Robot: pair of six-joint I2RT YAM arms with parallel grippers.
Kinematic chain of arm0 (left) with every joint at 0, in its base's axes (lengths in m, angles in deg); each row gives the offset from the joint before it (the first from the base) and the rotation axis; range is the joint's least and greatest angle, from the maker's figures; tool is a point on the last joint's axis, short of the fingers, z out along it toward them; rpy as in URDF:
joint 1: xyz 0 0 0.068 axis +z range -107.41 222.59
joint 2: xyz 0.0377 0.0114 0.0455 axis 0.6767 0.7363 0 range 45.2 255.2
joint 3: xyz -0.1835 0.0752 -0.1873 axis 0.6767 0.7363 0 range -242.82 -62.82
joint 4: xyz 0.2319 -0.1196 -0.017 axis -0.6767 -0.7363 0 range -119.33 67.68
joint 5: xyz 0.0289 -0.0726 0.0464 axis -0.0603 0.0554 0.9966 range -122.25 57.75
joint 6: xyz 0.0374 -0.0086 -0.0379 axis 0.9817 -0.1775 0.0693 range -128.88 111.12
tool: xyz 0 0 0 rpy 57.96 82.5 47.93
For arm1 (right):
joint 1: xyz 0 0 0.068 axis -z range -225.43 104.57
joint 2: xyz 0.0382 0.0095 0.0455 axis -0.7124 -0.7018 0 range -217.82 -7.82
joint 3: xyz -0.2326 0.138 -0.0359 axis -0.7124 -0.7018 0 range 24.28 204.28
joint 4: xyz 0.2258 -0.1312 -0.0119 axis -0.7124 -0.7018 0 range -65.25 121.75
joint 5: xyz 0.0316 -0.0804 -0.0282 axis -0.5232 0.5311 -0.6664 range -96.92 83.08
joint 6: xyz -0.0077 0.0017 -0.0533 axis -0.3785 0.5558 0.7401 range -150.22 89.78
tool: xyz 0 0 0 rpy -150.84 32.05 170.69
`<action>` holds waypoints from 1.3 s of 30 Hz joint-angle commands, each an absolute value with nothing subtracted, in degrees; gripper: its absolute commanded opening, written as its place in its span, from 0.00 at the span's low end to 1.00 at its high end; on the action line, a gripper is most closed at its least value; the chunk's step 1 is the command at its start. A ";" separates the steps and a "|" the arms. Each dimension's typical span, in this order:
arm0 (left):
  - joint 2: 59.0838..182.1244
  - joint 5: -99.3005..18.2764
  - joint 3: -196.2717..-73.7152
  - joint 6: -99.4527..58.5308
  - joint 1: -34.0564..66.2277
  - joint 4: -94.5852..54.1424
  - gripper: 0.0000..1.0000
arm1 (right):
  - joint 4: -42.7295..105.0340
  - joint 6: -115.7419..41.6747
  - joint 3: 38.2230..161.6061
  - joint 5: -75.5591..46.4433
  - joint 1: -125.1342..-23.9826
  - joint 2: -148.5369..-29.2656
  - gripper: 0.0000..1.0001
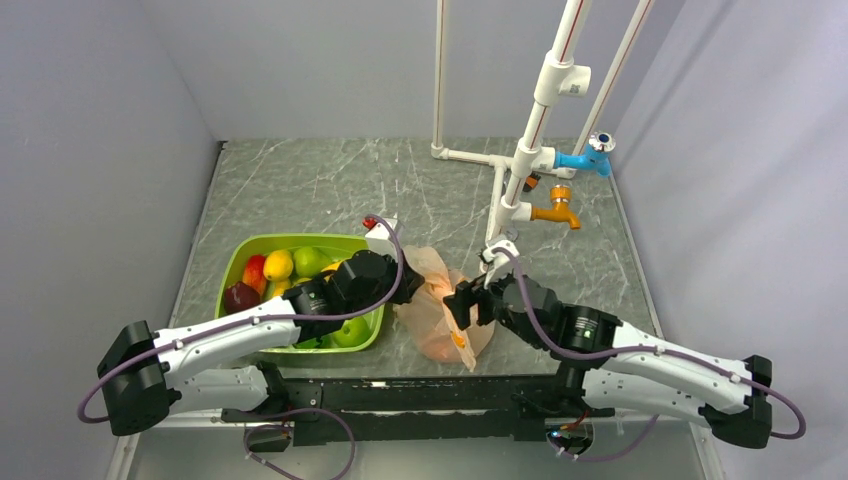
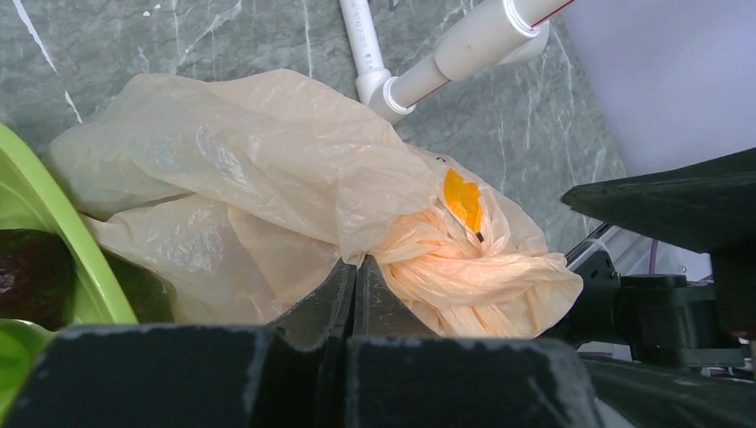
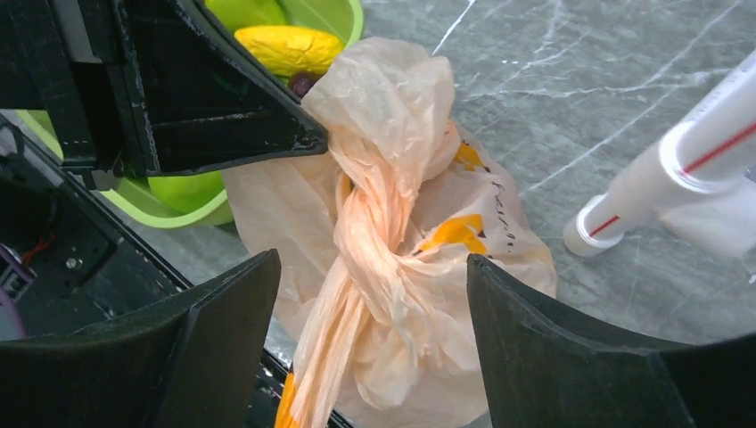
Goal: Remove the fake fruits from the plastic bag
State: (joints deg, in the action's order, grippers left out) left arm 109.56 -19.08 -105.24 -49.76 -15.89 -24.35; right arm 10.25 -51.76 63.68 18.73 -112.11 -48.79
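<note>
The thin peach-orange plastic bag (image 1: 440, 322) lies on the grey marble tabletop (image 1: 320, 180), just beside the bright green plastic tub (image 1: 232, 268). A fold near the bag's top is pinched tight in the left gripper (image 2: 355, 272). The right gripper (image 3: 370, 263) is held wide, with 1 finger on each side of the bag's twisted neck, and nothing is touched by it yet. The fake fruits are inside the tub and can be seen. To do this step well, the twist should be gripped low. Then it should be pulled gently away from the left gripper, so the mouth is opened. The thin plastic could be torn if it is tugged hard.
</note>
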 commanded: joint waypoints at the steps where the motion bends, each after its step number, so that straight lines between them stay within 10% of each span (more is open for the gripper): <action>1: 109.06 -20.98 -107.56 -48.61 -15.91 -23.82 0.00 | 15.32 -47.59 65.94 13.67 -111.96 -53.01 0.77; 9: 108.93 -21.75 -107.32 -49.11 -15.88 -22.89 0.00 | 15.57 -45.38 68.80 16.60 -112.04 -61.19 0.56; 25: 107.39 -21.41 -109.88 -47.73 -15.88 -25.15 0.00 | 18.27 -45.93 66.22 20.58 -112.02 -65.73 0.46; 39: 101.44 -13.00 -104.76 -52.07 -15.86 -27.52 0.00 | 15.08 -54.87 59.52 29.72 -111.97 -51.91 0.01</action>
State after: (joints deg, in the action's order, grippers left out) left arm 105.08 -20.17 -106.22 -50.07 -16.29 -27.08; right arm 18.14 -50.01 62.43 21.90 -112.32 -58.41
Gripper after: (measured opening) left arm 0.012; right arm 0.112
